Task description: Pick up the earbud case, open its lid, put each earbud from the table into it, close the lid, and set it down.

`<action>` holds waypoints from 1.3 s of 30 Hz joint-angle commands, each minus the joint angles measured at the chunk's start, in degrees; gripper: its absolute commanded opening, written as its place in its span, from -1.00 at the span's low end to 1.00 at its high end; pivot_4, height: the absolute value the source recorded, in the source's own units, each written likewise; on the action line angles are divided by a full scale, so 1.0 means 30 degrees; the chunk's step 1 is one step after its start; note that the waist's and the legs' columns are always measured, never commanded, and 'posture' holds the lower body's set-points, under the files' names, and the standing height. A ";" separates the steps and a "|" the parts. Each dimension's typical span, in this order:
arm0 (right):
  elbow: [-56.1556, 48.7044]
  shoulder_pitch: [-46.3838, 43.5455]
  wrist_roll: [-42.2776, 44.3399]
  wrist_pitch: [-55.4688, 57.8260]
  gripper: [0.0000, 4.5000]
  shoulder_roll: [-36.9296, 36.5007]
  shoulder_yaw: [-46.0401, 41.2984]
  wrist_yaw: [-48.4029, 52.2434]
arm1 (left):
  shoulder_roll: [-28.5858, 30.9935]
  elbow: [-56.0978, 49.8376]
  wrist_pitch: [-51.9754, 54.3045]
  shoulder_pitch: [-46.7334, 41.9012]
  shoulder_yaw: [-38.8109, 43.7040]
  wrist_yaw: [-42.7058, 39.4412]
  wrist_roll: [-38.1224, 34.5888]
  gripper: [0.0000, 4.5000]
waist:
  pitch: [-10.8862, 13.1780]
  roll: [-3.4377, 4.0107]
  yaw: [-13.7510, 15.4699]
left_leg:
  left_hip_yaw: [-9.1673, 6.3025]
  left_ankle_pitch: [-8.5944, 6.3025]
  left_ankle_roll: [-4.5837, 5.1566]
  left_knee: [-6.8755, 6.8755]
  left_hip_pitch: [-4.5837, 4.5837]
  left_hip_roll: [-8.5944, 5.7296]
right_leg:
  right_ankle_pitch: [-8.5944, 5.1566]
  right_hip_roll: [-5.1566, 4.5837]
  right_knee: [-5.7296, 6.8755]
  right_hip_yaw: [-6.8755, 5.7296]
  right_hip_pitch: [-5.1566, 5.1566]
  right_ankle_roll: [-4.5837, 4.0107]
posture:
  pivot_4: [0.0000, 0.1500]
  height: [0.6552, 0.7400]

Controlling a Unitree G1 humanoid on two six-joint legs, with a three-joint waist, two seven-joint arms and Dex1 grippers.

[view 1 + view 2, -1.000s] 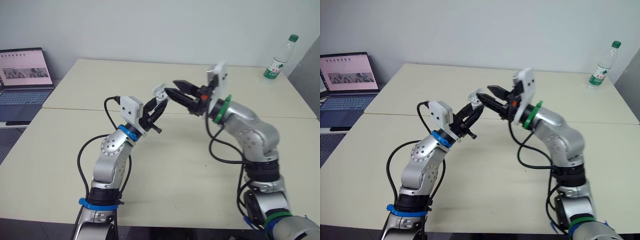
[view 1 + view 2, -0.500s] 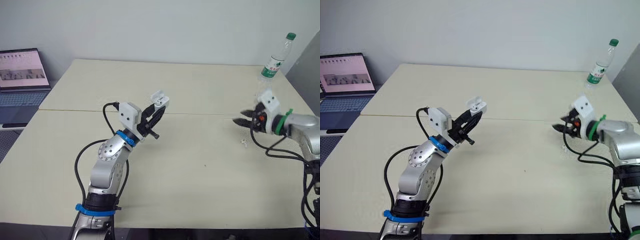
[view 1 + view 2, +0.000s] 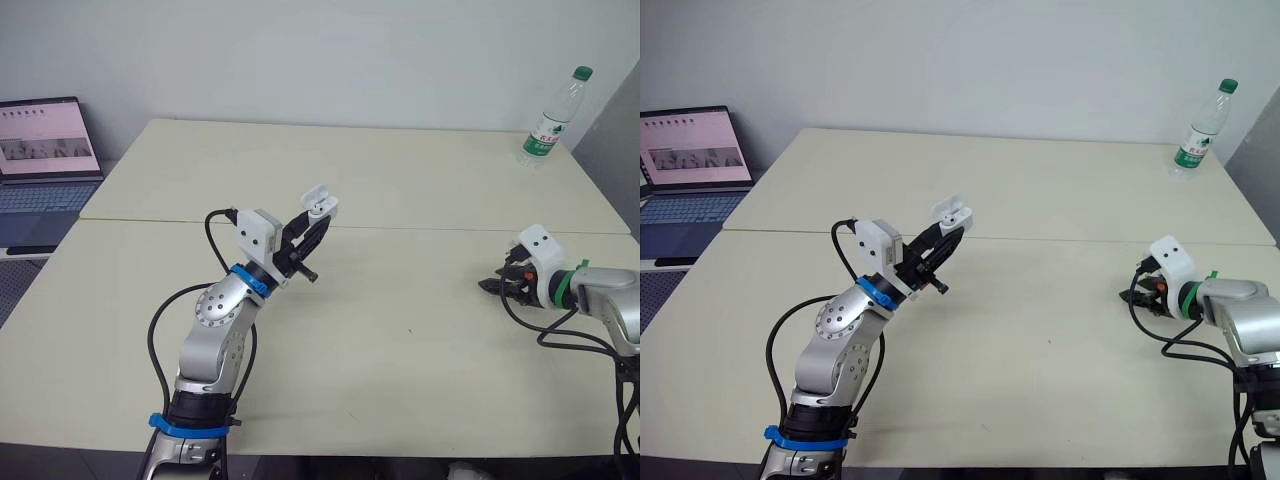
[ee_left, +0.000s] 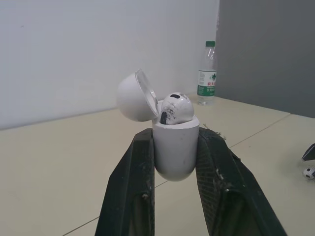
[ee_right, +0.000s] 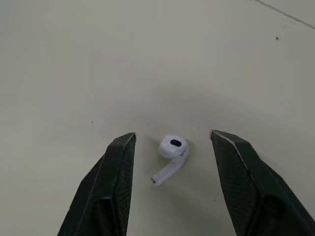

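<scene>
My left gripper (image 3: 320, 219) is raised over the table's middle, shut on the white earbud case (image 3: 318, 203). In the left wrist view the case (image 4: 175, 147) stands upright between the fingers, its lid (image 4: 134, 96) tipped open, and one earbud (image 4: 176, 108) sits in it. My right gripper (image 3: 492, 285) is low over the table at the right. It is open, and the right wrist view shows its fingers (image 5: 115, 167) on either side of a white earbud (image 5: 173, 146) lying on the table, without touching it.
A water bottle (image 3: 548, 120) stands at the far right corner of the table (image 3: 400, 380). An open laptop (image 3: 45, 160) sits on a lower surface to the left. A seam crosses the tabletop just beyond the case.
My right gripper left the case, swung to the right and dropped to the table, where it now straddles the earbud. The left gripper has kept the case almost still.
</scene>
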 commanded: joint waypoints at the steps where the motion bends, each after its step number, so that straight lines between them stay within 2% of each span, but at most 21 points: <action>1: -0.0645 0.0008 -0.0075 -0.0035 0.10 0.0440 -0.1039 -0.1075 | -0.0066 -0.0933 -0.0222 -0.0158 -0.0166 0.0060 -0.0197 -0.66 | 0.0000 0.0000 -0.0010 | -0.0001 0.0000 0.0000 0.0001 0.0001 0.0002 | -0.0001 0.0006 0.0002 0.0001 0.0000 0.0001 | 1.00 1.00; 9: -0.0664 0.0107 -0.0390 -0.0130 0.10 0.1213 -0.0612 -0.1796 | -0.0023 -0.0682 -0.0261 -0.0463 -0.0127 -0.0048 -0.0179 -0.66 | 0.0000 0.0000 -0.0013 | 0.0002 0.0000 0.0000 0.0000 0.0001 -0.0003 | -0.0001 0.0018 0.0000 0.0005 0.0000 0.0001 | 1.00 1.00; 12: -0.0952 0.0680 -0.0478 0.0070 -0.15 0.0826 -0.0395 -0.1561 | 0.0056 -0.0767 -0.0231 -0.0370 -0.0056 -0.0063 -0.0192 -0.66 | 0.0000 0.0000 -0.0007 | 0.0002 0.0000 0.0000 0.0000 0.0001 -0.0004 | -0.0001 0.0018 0.0000 0.0003 0.0000 0.0001 | 1.00 1.00; 16: -0.1039 0.1188 -0.0555 0.0187 -0.78 0.0662 -0.0343 -0.1482 | 0.0067 -0.0830 -0.0205 -0.0294 -0.0032 0.0016 -0.0176 -0.66 | -0.0001 -0.0001 -0.0005 | -0.0004 0.0000 0.0000 0.0001 0.0003 -0.0004 | -0.0001 0.0018 0.0000 0.0001 0.0008 0.0001 | 1.00 1.00; 17: -0.0955 0.1199 -0.0573 0.0050 -0.82 0.0749 -0.0350 -0.1517 | 0.0044 -0.0847 -0.0202 -0.0293 -0.0049 0.0054 -0.0161 -0.66 | -0.0001 -0.0001 -0.0006 | -0.0006 0.0000 0.0001 0.0007 0.0005 -0.0006 | -0.0001 0.0018 0.0000 -0.0002 0.0014 0.0002 | 1.00 1.00; 23: 0.0442 0.0397 -0.0827 -0.1563 -0.82 0.0951 0.0204 -0.0978 | -0.0085 -0.0805 -0.0215 -0.0384 -0.0174 0.0186 -0.0110 -0.66 | -0.0002 -0.0003 -0.0023 | -0.0003 0.0000 0.0001 0.0014 0.0017 -0.0006 | -0.0002 0.0020 -0.0004 -0.0004 0.0027 0.0005 | 1.00 1.00; 27: 0.0755 0.0145 -0.0427 -0.3742 -0.82 -0.0472 0.0945 0.2641 | -0.0065 -0.0741 -0.0200 -0.0485 -0.0171 0.0187 -0.0143 -0.66 | -0.0002 -0.0002 -0.0035 | 0.0010 0.0000 0.0002 0.0015 0.0030 -0.0001 | -0.0002 0.0029 -0.0005 -0.0003 0.0034 0.0005 | 1.00 1.00; 30: 0.1009 0.0704 -0.0676 -0.7401 -0.82 -0.3320 0.1785 0.7655 | -0.0041 -0.0623 -0.0307 -0.0462 -0.0178 0.0122 -0.0164 -0.66 | 0.0008 0.0014 -0.0015 | -0.0003 -0.0002 0.0003 0.0005 0.0020 -0.0008 | -0.0004 0.0054 -0.0017 -0.0010 0.0029 0.0008 | 1.00 1.00; 33: 0.2998 0.1132 -0.1607 -1.1845 -0.82 -0.5944 0.2149 1.1233 | -0.0120 -0.0577 -0.0426 -0.0396 -0.0266 0.0137 -0.0143 -0.66 | 0.0010 0.0015 0.0028 | -0.0005 -0.0006 0.0010 0.0006 0.0018 -0.0022 | -0.0011 0.0056 -0.0030 -0.0021 0.0037 0.0019 | 1.00 1.00; 36: 0.6148 0.1218 -0.3073 -1.7114 -0.82 -0.7843 0.2708 1.3587 | -0.0330 -0.0586 -0.0580 -0.0282 -0.0351 0.0295 -0.0103 -0.66 | 0.0011 0.0013 0.0029 | 0.0018 -0.0008 0.0013 0.0017 0.0026 -0.0025 | -0.0010 0.0026 -0.0041 -0.0027 0.0045 0.0021 | 1.00 1.00; 39: 0.9344 0.0660 -0.4713 -2.1456 -0.82 -0.8549 0.3484 1.4524 | -0.0594 -0.0532 -0.0801 -0.0122 -0.0464 0.0484 0.0015 -0.66 | 0.0011 0.0011 0.0006 | 0.0039 -0.0008 0.0013 0.0022 0.0049 -0.0014 | -0.0010 0.0000 -0.0032 -0.0027 0.0049 0.0021 | 1.00 1.00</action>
